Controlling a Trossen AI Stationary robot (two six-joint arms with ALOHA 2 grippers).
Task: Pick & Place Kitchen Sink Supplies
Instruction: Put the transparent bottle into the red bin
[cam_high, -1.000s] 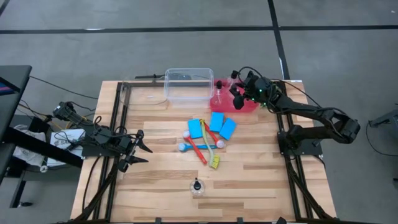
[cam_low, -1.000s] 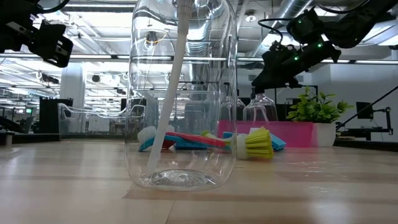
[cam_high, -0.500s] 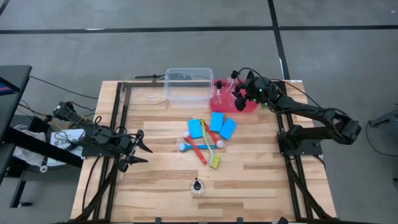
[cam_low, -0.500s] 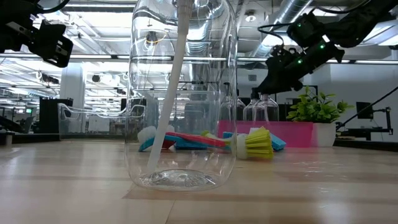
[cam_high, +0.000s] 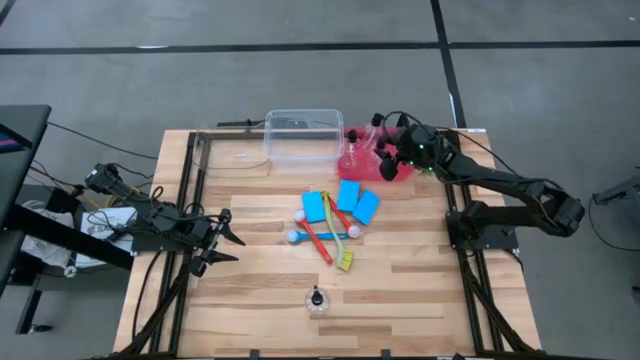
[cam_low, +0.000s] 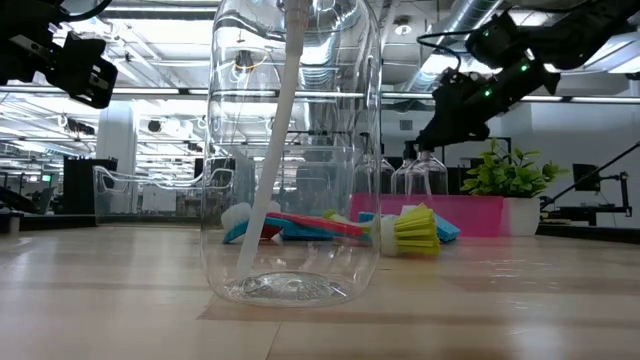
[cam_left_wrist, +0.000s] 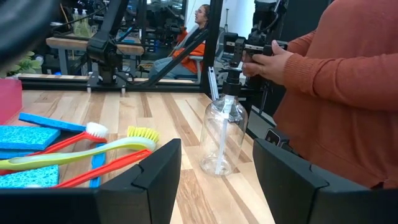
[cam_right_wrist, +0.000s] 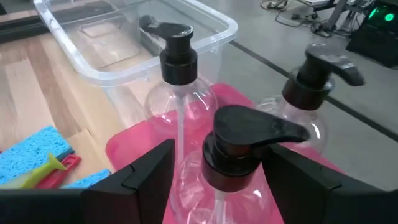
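Over the glossy red tray (cam_high: 352, 163), the right gripper (cam_high: 388, 160) hangs with its dark fingers spread and holding nothing, just above three clear round bottles (cam_right_wrist: 180, 93) with black pump tops. Beside the tray sits a clear, thin-walled plastic tub (cam_high: 302, 135). Mid-table on the pale wood planks lie three porous blue rectangular sponges (cam_high: 349, 195) and thin red, blue and yellow-green brushes (cam_high: 327, 240), crossed in a heap. A fourth bottle (cam_high: 317, 300) stands alone near the front edge. At the left edge, the left gripper (cam_high: 222, 243) waits, fingers wide.
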